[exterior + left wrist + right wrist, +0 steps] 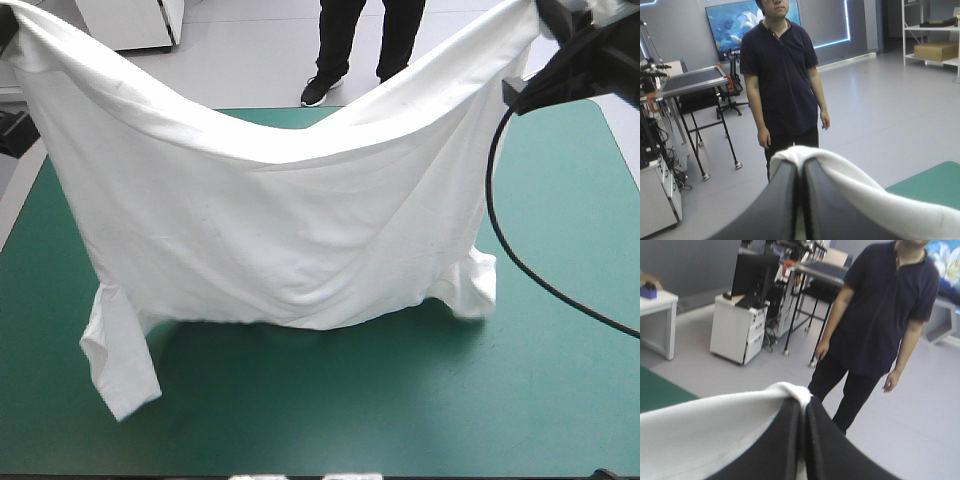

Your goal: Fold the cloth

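As the T-shirt (280, 230) hangs in the air over the table (560, 300), stretched between two raised arms, the step in hand looks like the spreading-out that comes ahead of any fold: the sheet is lifted to open it, and no fold is made yet. Above the table's far left corner the left gripper (801, 165) has its black fingers pressed together, with a white edge pinched between them and draped over their tips. From there the top edge sags in a smooth curve toward the table's middle and rises again. The body below is a broad, thin, soft sheet with shallow creases. The left sleeve (115, 360) droops lowest, toward the table's near edge, and seems to touch the table. The right sleeve (475, 285) curls into a small bunch close above the table. Above the table's far right corner the right gripper (803, 402) is likewise all but closed on a gathered knob of fabric. Next, I judge, both arms need to lower together and lay the T-shirt flat, edge taut, so neither sleeve tucks under.
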Action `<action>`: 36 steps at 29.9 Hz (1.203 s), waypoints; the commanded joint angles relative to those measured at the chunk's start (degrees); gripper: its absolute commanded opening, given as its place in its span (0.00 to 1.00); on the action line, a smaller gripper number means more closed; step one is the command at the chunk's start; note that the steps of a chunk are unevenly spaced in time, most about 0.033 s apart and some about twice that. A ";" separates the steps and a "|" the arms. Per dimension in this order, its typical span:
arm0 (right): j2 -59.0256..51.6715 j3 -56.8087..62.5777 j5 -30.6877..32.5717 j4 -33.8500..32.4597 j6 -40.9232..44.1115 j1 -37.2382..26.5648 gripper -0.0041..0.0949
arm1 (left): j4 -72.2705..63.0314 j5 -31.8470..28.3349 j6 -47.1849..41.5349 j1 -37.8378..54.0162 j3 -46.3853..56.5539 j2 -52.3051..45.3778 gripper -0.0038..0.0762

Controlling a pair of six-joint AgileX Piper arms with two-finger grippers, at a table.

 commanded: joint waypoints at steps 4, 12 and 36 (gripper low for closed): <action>-0.68 -2.67 -14.09 -4.80 1.96 -0.33 0.02 | -2.13 -10.22 -0.05 -0.34 -4.17 3.06 0.04; 5.80 -2.67 -21.71 -19.69 11.02 -0.74 0.02 | -3.56 -25.50 1.02 -0.34 -4.17 9.44 0.04; 36.52 -26.37 -44.47 24.72 -7.78 -28.99 0.02 | -13.46 -60.45 7.92 -0.34 -31.27 45.72 0.04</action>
